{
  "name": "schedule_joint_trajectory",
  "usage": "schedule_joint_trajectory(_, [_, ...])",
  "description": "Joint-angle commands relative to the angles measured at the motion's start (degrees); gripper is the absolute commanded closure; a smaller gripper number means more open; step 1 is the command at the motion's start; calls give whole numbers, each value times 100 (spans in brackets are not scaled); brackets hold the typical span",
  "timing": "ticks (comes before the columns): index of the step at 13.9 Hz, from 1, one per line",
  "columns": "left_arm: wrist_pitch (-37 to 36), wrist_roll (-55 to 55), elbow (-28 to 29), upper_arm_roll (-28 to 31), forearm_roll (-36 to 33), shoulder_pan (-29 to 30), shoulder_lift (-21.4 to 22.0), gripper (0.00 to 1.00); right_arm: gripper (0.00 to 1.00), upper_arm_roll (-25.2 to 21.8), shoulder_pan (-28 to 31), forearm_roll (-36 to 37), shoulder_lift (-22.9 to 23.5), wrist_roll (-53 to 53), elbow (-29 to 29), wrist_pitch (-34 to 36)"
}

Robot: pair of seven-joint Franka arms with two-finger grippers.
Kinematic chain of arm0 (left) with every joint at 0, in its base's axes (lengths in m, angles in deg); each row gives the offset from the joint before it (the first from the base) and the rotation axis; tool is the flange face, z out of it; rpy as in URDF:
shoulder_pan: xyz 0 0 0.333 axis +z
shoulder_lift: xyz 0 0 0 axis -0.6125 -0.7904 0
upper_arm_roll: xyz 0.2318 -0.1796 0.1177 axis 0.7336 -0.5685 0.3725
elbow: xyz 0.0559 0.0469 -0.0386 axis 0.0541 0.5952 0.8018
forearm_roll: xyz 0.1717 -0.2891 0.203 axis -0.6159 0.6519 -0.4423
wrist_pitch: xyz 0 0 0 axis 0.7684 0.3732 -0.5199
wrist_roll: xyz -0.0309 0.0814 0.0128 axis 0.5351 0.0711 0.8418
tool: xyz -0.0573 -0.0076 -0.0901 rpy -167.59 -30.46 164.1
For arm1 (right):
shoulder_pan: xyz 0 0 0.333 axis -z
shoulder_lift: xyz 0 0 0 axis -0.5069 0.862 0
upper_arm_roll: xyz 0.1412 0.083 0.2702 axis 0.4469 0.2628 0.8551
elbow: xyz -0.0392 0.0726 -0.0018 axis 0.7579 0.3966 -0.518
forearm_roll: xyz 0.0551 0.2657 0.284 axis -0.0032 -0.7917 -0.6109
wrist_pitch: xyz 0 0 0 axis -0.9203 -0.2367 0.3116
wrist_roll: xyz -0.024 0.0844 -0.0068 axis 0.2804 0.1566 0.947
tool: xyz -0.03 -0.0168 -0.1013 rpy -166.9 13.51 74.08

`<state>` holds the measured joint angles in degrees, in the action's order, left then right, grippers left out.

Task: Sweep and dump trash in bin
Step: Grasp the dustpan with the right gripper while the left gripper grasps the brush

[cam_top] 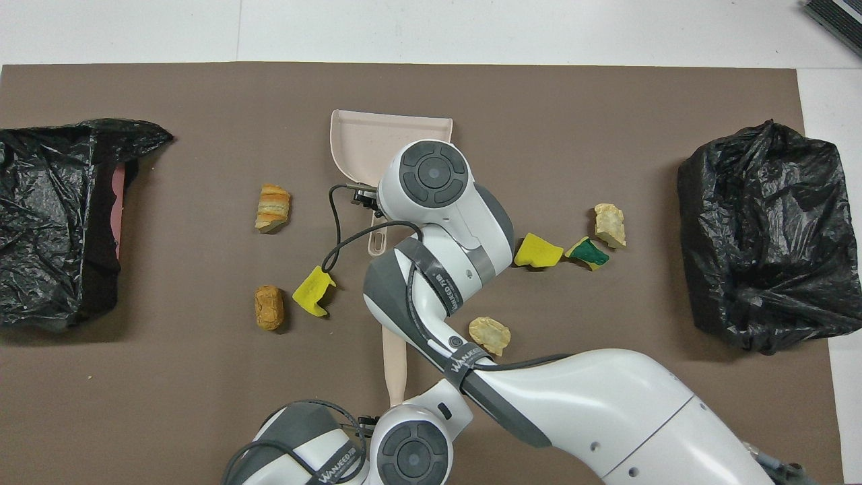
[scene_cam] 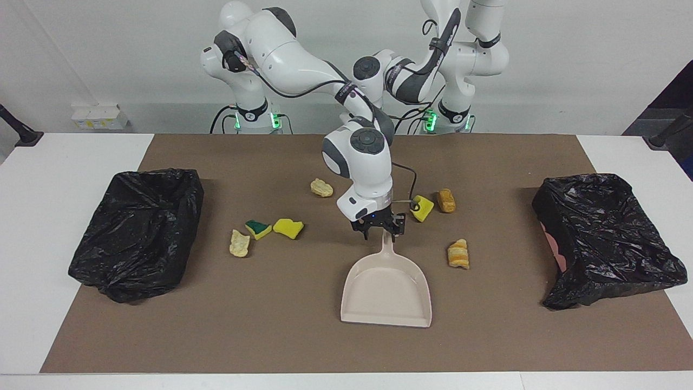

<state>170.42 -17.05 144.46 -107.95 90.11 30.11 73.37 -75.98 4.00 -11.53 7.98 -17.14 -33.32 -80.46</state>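
Clock bearings are read on the facing view, with the pan of the beige dustpan [scene_cam: 385, 295] as the dial's centre.

- Right gripper [scene_cam: 380, 232]: found at twelve o'clock, low over the dustpan's handle. Its jaws are set apart on either side of the handle, with a gap wider than the handle. Whether either finger touches it is hard to judge from here.
- Left gripper [cam_top: 368, 424]: seen only from overhead, over the near end of the beige brush [cam_top: 394, 357] handle. How wide it stands cannot be told.
- Trash, all lying loose on the brown mat [scene_cam: 260, 336], none in the pan:
  - cream chunk [scene_cam: 321, 187] at eleven o'clock.
  - green-backed sponge [scene_cam: 257, 228], yellow sponge piece [scene_cam: 288, 228] and tan chunk [scene_cam: 239, 242], grouped at ten o'clock.
  - notched yellow sponge [scene_cam: 422, 208] at one o'clock, with the orange-brown chunk [scene_cam: 446, 200] just beside it.
  - striped bread chunk [scene_cam: 458, 253] at two o'clock.
- Black-bagged bins are noted at nine o'clock [scene_cam: 138, 233] and three o'clock [scene_cam: 603, 238], one at each end of the mat on the white bench [scene_cam: 54, 173].
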Motion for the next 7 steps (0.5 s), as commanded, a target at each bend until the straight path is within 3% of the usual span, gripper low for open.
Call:
schedule_joint_trajectory(1, [-281, -133, -132, 37, 57, 63, 101, 100, 34, 9, -79, 264, 44, -224, 113, 25])
schedule_joint_trajectory(4, [-666, -378, -343, 238, 49, 178, 214, 100, 52, 1, -35, 430, 26, -189, 96, 139])
schedule_joint_trajectory(6, [-1385, -1044, -449, 772, 40, 64, 538, 100, 96, 18, 0, 667, 17, -145, 96, 262])
schedule_joint_trajectory(7, [-1659, -1395, -423, 976, 31, 46, 801, 100, 100, 27, 8, 729, 26, -92, 87, 245])
